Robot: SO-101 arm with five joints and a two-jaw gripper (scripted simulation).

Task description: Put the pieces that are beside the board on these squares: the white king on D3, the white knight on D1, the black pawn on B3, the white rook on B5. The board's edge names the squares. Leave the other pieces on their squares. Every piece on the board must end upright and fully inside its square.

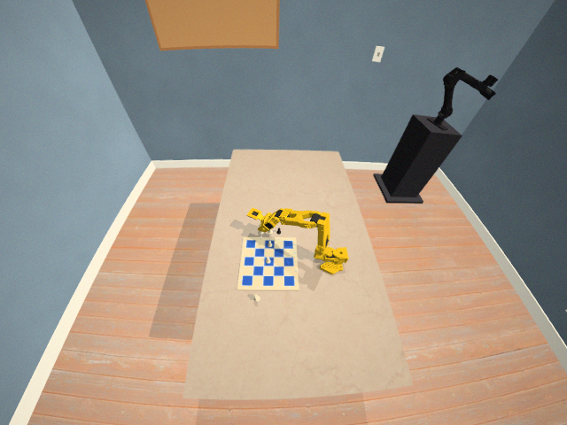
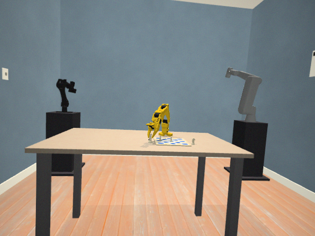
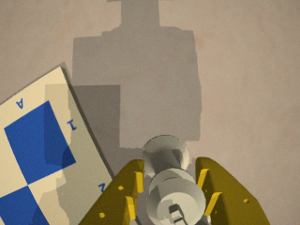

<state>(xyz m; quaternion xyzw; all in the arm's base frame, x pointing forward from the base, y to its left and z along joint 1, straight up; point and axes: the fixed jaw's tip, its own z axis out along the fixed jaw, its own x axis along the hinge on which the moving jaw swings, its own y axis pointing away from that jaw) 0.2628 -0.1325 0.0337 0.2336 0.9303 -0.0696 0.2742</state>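
Note:
My gripper (image 1: pixel 263 230) (image 2: pixel 150 137) (image 3: pixel 170 161) is open a little, low over the white king (image 2: pixel 150 139) (image 3: pixel 175 199). The king stands upright between the jaws, with gaps on both sides in the wrist view, off the board (image 1: pixel 267 287) (image 2: pixel 173 145) (image 3: pixel 56 80) near its numbered edge. The white rook (image 1: pixel 270 232) stands beside the king, mostly hidden in the wrist view. The black pawn (image 1: pixel 278 231) stands beyond the rook, nearer the arm's base. The white knight (image 1: pixel 257 297) (image 2: pixel 193 141) is off the opposite edge.
Two white pieces stand on the board: one piece (image 1: pixel 270 243) (image 2: pixel 160 138) on A3, near the gripper, and another piece (image 1: pixel 267 259) (image 2: pixel 171 138) on C3. The arm's base stands right of the board in the top view.

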